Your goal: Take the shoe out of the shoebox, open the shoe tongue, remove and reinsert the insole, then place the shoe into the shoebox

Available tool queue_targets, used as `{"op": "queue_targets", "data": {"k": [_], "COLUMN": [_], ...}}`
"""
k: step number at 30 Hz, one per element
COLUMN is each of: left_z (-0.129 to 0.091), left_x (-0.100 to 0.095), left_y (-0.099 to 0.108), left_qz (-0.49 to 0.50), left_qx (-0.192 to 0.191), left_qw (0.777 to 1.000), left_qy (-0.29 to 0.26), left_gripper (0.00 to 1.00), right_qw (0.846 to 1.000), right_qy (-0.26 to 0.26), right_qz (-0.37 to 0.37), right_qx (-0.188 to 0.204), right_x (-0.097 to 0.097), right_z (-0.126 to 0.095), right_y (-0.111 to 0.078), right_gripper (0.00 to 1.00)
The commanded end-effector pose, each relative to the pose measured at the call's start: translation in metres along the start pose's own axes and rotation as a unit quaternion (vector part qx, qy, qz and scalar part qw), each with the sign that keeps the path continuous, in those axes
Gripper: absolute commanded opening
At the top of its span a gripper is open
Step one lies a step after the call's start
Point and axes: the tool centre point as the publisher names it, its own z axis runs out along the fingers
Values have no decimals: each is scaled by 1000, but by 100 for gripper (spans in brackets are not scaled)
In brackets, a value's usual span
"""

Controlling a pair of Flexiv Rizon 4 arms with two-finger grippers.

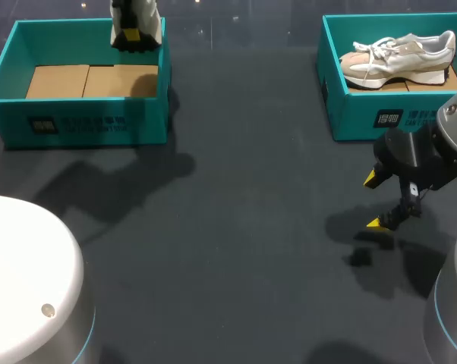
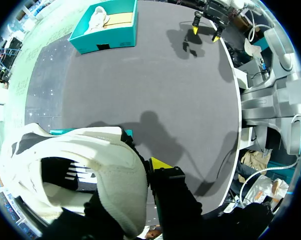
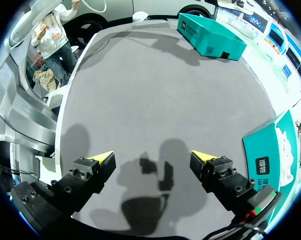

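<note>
A white shoe with black trim [image 2: 90, 170] hangs in my left gripper [image 2: 140, 170], which is shut on its upper edge; one yellow fingertip [image 2: 160, 164] shows, the other is hidden by the shoe. In the head view that gripper [image 1: 131, 36] is over the back wall of the left teal shoebox [image 1: 77, 121], which has only cardboard on its floor. A second white shoe [image 1: 399, 57] lies on its side in the right teal shoebox [image 1: 365, 117]. My right gripper [image 1: 384, 201] hovers open above the table in front of that box, with nothing between its fingers [image 3: 103, 159].
Dark table surface stretches between the two boxes. The right shoebox [image 3: 270, 160] stands close beside my right gripper [image 3: 151, 157], and the left shoebox [image 3: 210, 37] is far ahead across the table. My arms' white bases sit at the near corners.
</note>
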Motion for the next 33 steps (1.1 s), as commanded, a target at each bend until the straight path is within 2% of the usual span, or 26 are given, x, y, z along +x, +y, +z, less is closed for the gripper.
{"op": "queue_targets", "data": {"k": [1,3,17,19,24,29,33], "left_z": [-3,-2,-2,-1,5,21,31], "left_x": [-30,-40,-40,-49,-82,-98,-110], "left_y": [33,50,50,63,121,162,191], "left_qz": [8,32,32,26,18,26,39], "left_qx": [3,-2,-2,-3,15,17,4], "left_qw": [1000,999,999,1000,999,999,998], "left_qy": [13,7,7,0,23,31,47], "left_gripper": [0,0,0,0,0,0,0], "right_qw": [1000,1000,1000,1000,1000,1000,1000], "right_qy": [-2,-2,-2,-2,-2,-2,-2], "right_qz": [0,0,0,0,0,0,0], "right_qx": [1,1,1,1,1,1,1], "right_x": [1,1,1,1,1,1,1], "right_z": [1,1,1,1,1,1,1], "right_y": [0,0,0,0,0,0,0], "right_gripper": [100,100,100,100,100,100,100]}}
